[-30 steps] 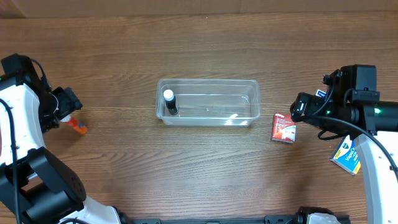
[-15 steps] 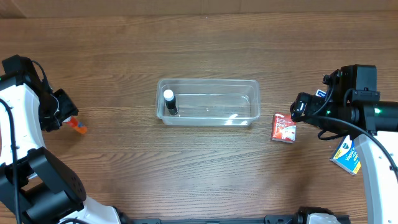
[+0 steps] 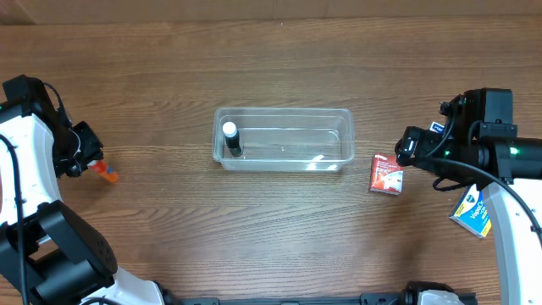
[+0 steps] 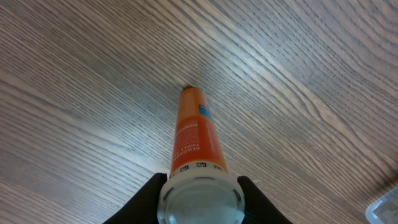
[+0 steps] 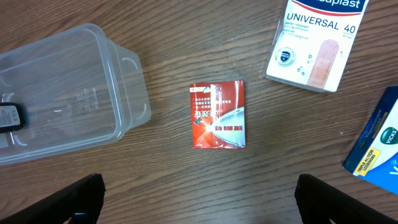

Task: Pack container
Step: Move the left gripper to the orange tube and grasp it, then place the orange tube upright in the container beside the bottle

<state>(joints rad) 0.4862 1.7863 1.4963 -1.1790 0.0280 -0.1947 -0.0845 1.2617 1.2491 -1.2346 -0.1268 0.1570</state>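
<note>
Left fingers [image 4: 148,198] have dropped onto the orange tube [image 4: 194,134] on the bench [image 4: 74,74], clenching its cap for the container [image 3: 348,135]; right fingers [image 5: 81,199] hang released.

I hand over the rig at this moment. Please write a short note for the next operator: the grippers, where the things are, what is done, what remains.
Left gripper: shut on the cap of the orange tube, which lies on the table at the far left.
Right gripper: open, empty, above the red box.
Container: mid-table, holds only a black bottle at its left end.
Done: bottle packed.
Left: tube, red box, plaster box and blue box, all outside the container; the three boxes are on the table to its right.
</note>
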